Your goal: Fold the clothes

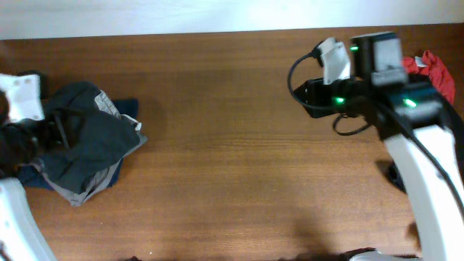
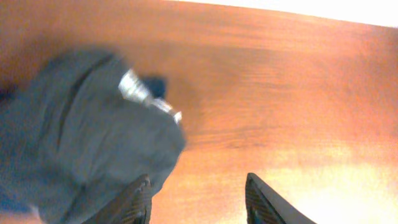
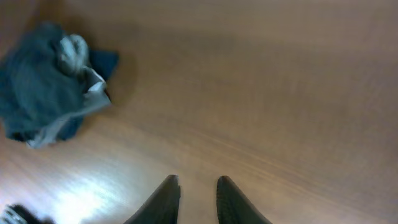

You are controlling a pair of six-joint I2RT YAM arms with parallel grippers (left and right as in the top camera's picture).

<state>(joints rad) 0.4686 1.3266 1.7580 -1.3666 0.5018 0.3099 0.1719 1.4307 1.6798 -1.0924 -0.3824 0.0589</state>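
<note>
Bundle of clothes [image 1: 87, 141]: one, perhaps layered; red garment [image 1: 435, 72]: one.

Brown wood-grain tabletop [image 1: 232, 145], smooth with soft sheen, dark clothes [image 1: 87, 141] soft matt cloth, red cloth [image 1: 435, 69] matt, left claw [image 2: 198, 180] black matt plastic-looking, white arm shell [image 1: 428, 174] smooth

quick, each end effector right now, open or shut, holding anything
left end effector: open, holding nothing
right end effector: open by a narrow gap, holding nothing
</note>
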